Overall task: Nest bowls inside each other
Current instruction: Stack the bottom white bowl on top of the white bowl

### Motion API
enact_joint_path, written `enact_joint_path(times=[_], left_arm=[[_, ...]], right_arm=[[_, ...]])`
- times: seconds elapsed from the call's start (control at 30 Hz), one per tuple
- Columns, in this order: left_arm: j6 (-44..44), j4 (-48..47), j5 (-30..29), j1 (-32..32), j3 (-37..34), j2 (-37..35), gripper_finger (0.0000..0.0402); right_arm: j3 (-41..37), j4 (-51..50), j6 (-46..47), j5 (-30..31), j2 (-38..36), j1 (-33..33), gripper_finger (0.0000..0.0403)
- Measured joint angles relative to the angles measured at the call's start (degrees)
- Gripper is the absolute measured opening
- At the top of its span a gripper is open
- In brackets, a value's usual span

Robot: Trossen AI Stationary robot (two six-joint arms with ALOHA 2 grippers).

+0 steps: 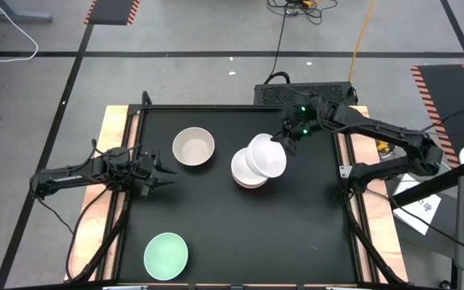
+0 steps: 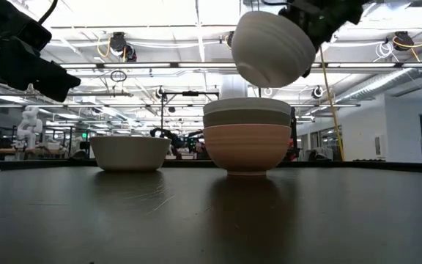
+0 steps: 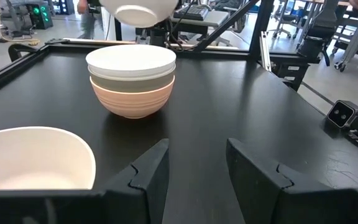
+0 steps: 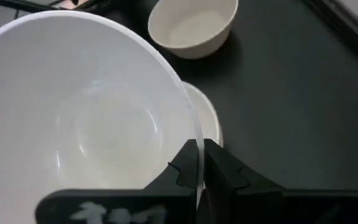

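A stack of nested bowls [image 1: 246,173] stands mid-table: a salmon-orange bowl [image 2: 247,149] at the bottom, an olive-grey one [image 2: 246,117] in it, a white one [image 3: 131,60] on top. My right gripper [image 1: 284,138] is shut on another white bowl [image 1: 267,155], held in the air above the stack. A beige bowl [image 1: 193,147] stands left of the stack, and a mint green bowl [image 1: 166,254] near the front left. My left gripper [image 1: 167,170] is open and empty, left of the beige bowl. My right gripper pinches the white bowl's rim [image 4: 194,146], one finger inside the bowl and one outside. It comes from the table's far right side. The bowl is lifted clear above the stack and hangs tilted [image 2: 272,48].
The table has raised wooden side rails [image 1: 113,121]. A black box [image 1: 304,91] sits at the far edge behind my right arm. Bare black tabletop [image 1: 280,242] lies at the front right.
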Motion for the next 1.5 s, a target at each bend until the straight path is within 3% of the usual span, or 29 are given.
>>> enact_joint_path(times=[0.37, 0.87, 1.3, 1.5], left_arm=[[0.1, 0.0, 0.0, 0.0, 0.0, 0.0, 0.0159], [0.7, 0.0, 0.0, 0.0, 0.0, 0.0, 0.0159], [0.7, 0.0, 0.1, 0.0, 0.0, 0.0, 0.0159], [0.7, 0.0, 0.2, 0.0, 0.0, 0.0, 0.0159]], right_arm=[[9.1, -7.1, -4.3, -0.2, 6.7, -0.3, 0.0004], [14.0, -13.0, -6.2, -1.7, 15.5, -0.1, 0.0004], [25.4, -20.2, -6.7, -1.6, 23.4, 0.9, 0.0004], [29.3, -26.4, -6.9, 1.9, 27.0, 2.5, 0.0004]])
